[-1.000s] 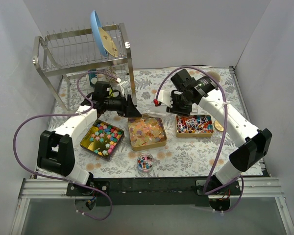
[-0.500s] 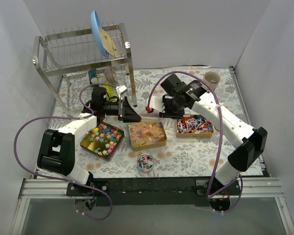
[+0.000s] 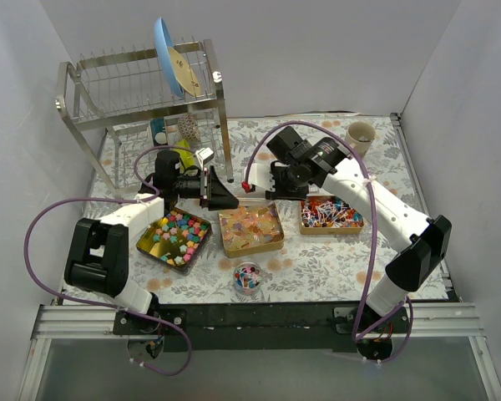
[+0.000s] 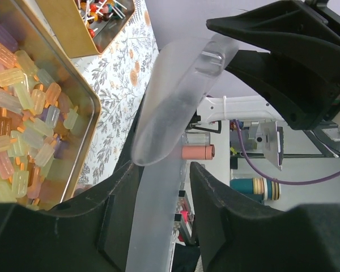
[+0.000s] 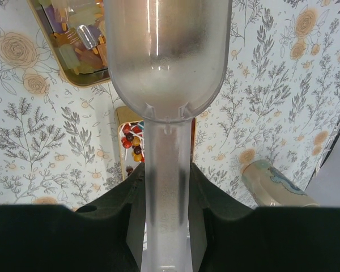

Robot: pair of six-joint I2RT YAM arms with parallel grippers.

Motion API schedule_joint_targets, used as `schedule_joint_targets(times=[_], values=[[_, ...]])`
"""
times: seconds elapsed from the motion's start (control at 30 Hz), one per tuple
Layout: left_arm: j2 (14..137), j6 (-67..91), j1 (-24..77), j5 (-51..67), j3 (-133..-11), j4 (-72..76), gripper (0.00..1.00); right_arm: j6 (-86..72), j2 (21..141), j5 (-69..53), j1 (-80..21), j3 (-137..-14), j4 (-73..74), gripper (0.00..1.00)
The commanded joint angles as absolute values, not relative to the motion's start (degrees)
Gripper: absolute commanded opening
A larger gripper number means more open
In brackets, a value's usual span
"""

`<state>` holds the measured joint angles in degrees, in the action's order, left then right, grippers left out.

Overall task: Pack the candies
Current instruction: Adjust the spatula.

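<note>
A clear plastic scoop (image 3: 255, 196) hangs over the back of the middle gold tin (image 3: 227, 246). My right gripper (image 3: 271, 185) is shut on its handle (image 5: 165, 187), with the bowl (image 5: 167, 56) pointing away. My left gripper (image 3: 225, 199) is open with its fingertips just short of the scoop's front end (image 4: 158, 187). Pastel star candies (image 3: 177, 234) fill the left tin. Orange-yellow translucent candies (image 3: 250, 227) fill the middle tin and show in the left wrist view (image 4: 22, 141). Red-white-blue candies (image 3: 330, 213) fill the right tin. A small jar (image 3: 248, 277) holds mixed candies.
A metal dish rack (image 3: 142, 92) with a blue plate (image 3: 169, 57) stands at the back left, with a cup under it. A beige cup (image 3: 361, 134) stands at the back right. A printed cup (image 5: 272, 184) shows in the right wrist view. The cloth is floral.
My right arm has carried the scoop leftward, from over the right tin toward the left gripper. The left gripper has drawn back a little, and the scoop's front now lies just beyond its fingertips.
</note>
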<state>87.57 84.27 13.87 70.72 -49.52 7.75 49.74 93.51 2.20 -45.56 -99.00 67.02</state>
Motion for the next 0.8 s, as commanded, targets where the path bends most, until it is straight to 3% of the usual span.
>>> schedule_joint_targets(times=[0.0, 0.3, 0.77], values=[[88.1, 83.7, 12.8, 70.0, -49.1, 7.6, 0.40, 48.8, 93.4, 3.9, -46.5, -100.5, 64.1, 0.01], [88.9, 86.8, 12.0, 69.1, -48.5, 10.1, 0.43, 48.5, 92.5, 3.4, -46.4, -99.8, 63.9, 0.01], [91.1, 93.0, 11.6, 70.0, -48.0, 17.2, 0.34, 48.7, 94.6, 1.8, -47.6, -102.0, 64.4, 0.01]])
